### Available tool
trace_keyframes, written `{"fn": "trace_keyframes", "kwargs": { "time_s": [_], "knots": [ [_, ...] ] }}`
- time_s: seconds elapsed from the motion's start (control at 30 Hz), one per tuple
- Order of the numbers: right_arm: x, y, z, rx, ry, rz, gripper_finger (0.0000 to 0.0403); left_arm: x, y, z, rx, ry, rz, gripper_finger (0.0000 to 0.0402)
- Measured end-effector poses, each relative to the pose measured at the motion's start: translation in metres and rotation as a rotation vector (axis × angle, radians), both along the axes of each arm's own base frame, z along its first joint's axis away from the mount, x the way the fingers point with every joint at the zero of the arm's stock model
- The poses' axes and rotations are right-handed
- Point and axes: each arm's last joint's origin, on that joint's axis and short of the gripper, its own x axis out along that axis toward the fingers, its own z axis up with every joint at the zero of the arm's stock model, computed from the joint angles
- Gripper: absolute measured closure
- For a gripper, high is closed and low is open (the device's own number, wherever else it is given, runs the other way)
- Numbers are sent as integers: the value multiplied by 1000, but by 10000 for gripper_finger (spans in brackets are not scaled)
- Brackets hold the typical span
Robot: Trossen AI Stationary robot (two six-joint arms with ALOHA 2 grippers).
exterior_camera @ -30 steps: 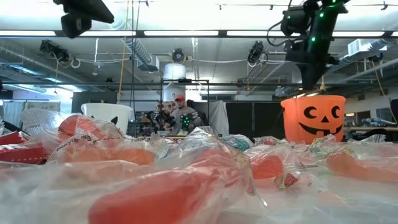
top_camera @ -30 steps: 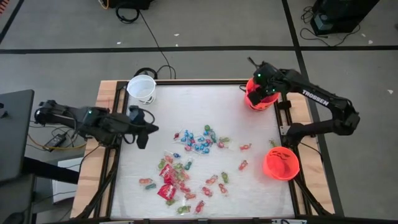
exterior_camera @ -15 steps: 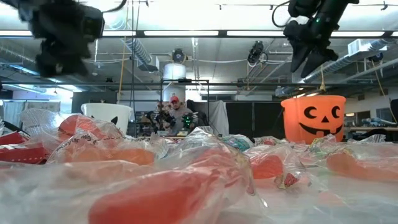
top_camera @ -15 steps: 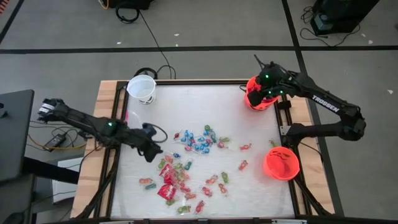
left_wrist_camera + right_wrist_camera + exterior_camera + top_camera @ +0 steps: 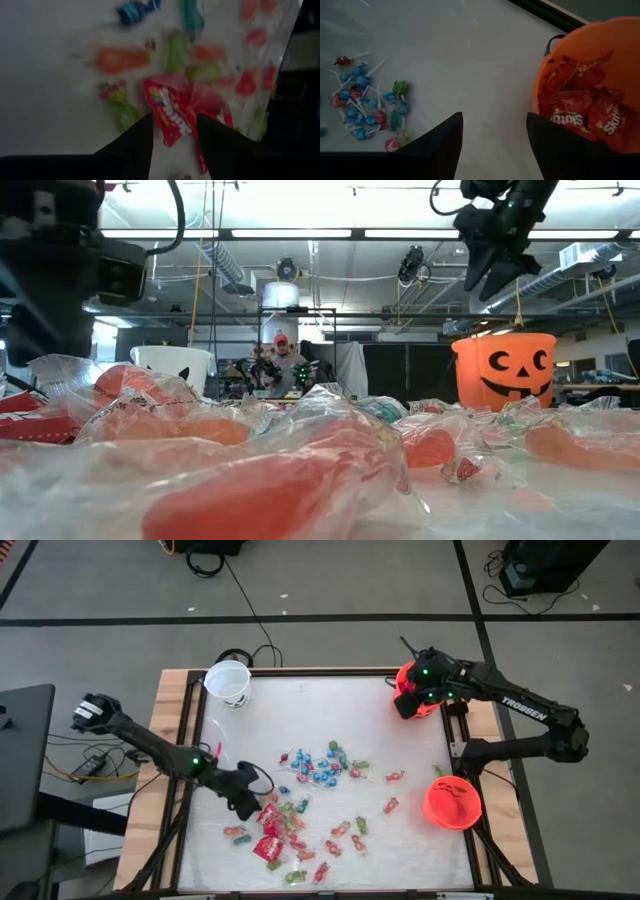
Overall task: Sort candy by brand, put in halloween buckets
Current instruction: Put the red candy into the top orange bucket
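White bucket (image 5: pixel 228 682) stands at the far left corner of the surface (image 5: pixel 320 720), mouth up. Left gripper (image 5: pixel 247 802) hangs low over the near-left edge of the candy (image 5: pixel 300 802), fingers apart with nothing between them; in the left wrist view a red Skittles packet (image 5: pixel 172 115) lies flat just past the fingertips (image 5: pixel 137 145), long axis slanting away from the gripper.

Candy scatter, mid-surface: blue-and-red lollipops (image 5: pixel 318 766) clustered on the far side (sticks pointing every way in the right wrist view), green, orange and pink pieces nearer, red packets among them on the left. Too many to count.

Right gripper (image 5: pixel 418 690) hovers above the far orange bucket (image 5: pixel 415 700), fingers wide, empty. Inside that bucket: red Skittles packets (image 5: pixel 580 112), at least three. Low view shows its jack-o'-lantern face (image 5: pixel 512 373).

Second orange bucket (image 5: pixel 452 802) sits at the right edge, nearer the front.

Buckets: three (one white, two orange). A person (image 5: pixel 288 365) shows in the room behind.
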Motion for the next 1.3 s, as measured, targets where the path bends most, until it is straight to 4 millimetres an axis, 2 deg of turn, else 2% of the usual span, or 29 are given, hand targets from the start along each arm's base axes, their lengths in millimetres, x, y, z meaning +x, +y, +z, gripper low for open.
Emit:
{"fn": "trace_keyframes", "kwargs": {
  "time_s": [0.2,0.37,0.5,0.57,0.63,0.7,0.77,0.87,1.0,1.17,1.3],
  "knots": [
    [2,3,0,2,-2,4,174,14,-16,-16,-29,-9,-67,245],
    [3,4,0,-6,2,4,174,18,-19,-37,-12,86,-44,245],
    [3,4,0,-6,3,5,174,21,-21,-45,-17,126,-24,248],
    [3,4,0,-6,3,5,174,21,-21,-46,-20,133,-16,265],
    [3,4,0,-6,2,6,174,21,-21,-46,-14,137,-15,303],
    [3,4,0,-3,-1,0,174,21,-20,-42,-3,117,-27,358],
    [4,5,1,5,-19,-19,174,22,-19,-40,12,102,-19,383],
    [12,8,2,20,-84,-14,174,24,-14,-35,77,63,14,380],
    [33,16,-1,99,-247,84,176,36,-6,-18,120,-32,64,382],
    [74,34,-12,173,-457,248,178,59,9,13,279,-195,65,385],
    [108,52,-24,214,-547,314,180,77,21,41,454,-280,16,385]
  ]
}}
